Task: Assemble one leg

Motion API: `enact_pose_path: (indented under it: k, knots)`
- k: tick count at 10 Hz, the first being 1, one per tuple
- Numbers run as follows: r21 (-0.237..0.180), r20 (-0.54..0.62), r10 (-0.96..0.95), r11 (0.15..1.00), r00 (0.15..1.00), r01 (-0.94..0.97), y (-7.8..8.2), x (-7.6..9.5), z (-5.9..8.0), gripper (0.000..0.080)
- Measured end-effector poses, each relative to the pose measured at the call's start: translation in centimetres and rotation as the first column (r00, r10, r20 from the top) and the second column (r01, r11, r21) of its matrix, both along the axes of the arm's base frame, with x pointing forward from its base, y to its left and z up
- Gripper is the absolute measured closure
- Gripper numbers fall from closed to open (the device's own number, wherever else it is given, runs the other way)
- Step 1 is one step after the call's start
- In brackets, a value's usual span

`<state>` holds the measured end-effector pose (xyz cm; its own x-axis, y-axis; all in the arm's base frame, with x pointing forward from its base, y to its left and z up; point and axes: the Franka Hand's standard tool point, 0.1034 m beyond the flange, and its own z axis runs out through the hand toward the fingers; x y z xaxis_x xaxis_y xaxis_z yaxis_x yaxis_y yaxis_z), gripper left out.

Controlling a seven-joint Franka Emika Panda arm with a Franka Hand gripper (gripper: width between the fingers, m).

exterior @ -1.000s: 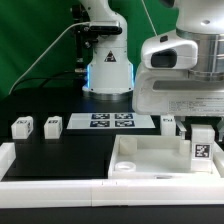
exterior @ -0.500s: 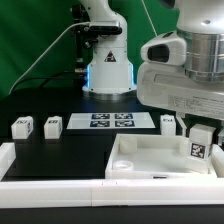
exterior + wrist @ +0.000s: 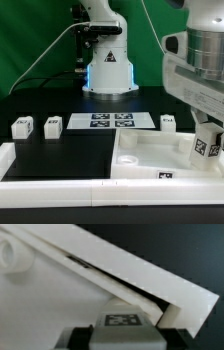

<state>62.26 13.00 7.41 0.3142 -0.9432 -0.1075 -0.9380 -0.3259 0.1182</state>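
Note:
My gripper is shut on a white leg with a black-and-white marker, holding it upright over the right part of the large white tabletop. In the wrist view the leg sits between my dark fingers, just inside the tabletop's corner wall. Three more legs stand on the black table: two at the exterior view's left and one behind the tabletop.
The marker board lies at the back middle in front of the arm's base. A white rail runs along the front edge. The arm's body fills the exterior view's upper right.
My gripper and the held leg have moved toward the exterior view's right, tilting slightly over the tabletop's right side.

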Motion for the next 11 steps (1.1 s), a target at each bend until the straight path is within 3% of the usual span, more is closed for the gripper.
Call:
enact_pose_path:
  k: [3,6,8,9,11]
  knots:
    - [-0.047,-0.002,-0.299,0.953,0.954,0.299,0.71,0.07,0.05,0.0506]
    - [-0.072,0.002,-0.459,0.886,0.888,0.458,0.69,0.17,0.07,0.0506]
    - [-0.068,0.001,-0.425,0.903,0.905,0.424,0.85,0.11,0.03,0.0268]
    - [-0.067,0.001,-0.421,0.905,0.907,0.420,0.88,0.10,0.03,0.0187]
    - [-0.066,0.001,-0.415,0.908,0.910,0.414,0.99,0.07,0.02,0.0158]
